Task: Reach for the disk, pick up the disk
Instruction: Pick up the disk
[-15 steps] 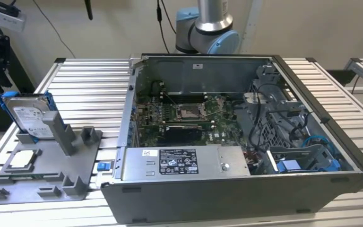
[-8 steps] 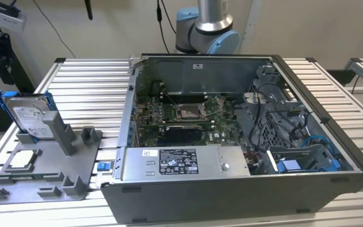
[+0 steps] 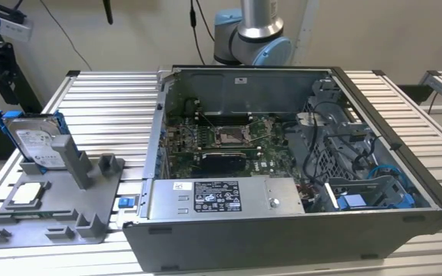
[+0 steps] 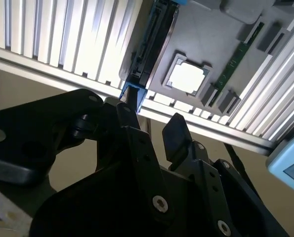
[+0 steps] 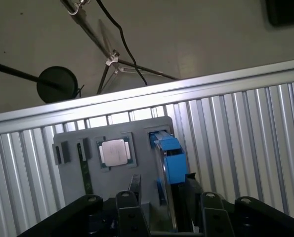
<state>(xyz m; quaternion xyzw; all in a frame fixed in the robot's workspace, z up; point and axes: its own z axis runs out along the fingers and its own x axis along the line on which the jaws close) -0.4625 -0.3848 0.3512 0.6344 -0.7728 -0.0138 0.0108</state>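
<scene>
**Slatted table [image 3: 106, 103]: pincer [image 4: 151, 123] wide open at a disk [image 3: 35, 141] on edge**

Pale wall behind, open computer case [image 3: 282, 241] on the table's middle, grey tray [image 3: 56, 224] just beside the case. Disk standing on edge in a slot at the tray's far end as seen in the exterior view, blue frame round its rim, labelled face turned toward the tray's middle. Chip [image 3: 26, 194] lying flat on the tray, nearer the tray's front end, apart from the disk.

Pincer wide and holding nothing: two black fingers [image 4: 175, 131] well apart in the second wrist view, open gap between them. Poised off the tray's disk end, aimed at the slot.

Disk straight ahead of the fingertips, thin edge toward them. In the first wrist view, long top edge running in line with the gap, one finger off each flat face. By the look of it, a layout suited to a squeeze across the thin dimension. In the second wrist view, blue corner of the frame just beside one fingertip; touching or just apart, impossible to tell. Depth of the disk within the gap likewise unclear.

Reach judged nearly done, grasp not yet made. Only one arm on the job, so no choice of nearer side.
</scene>
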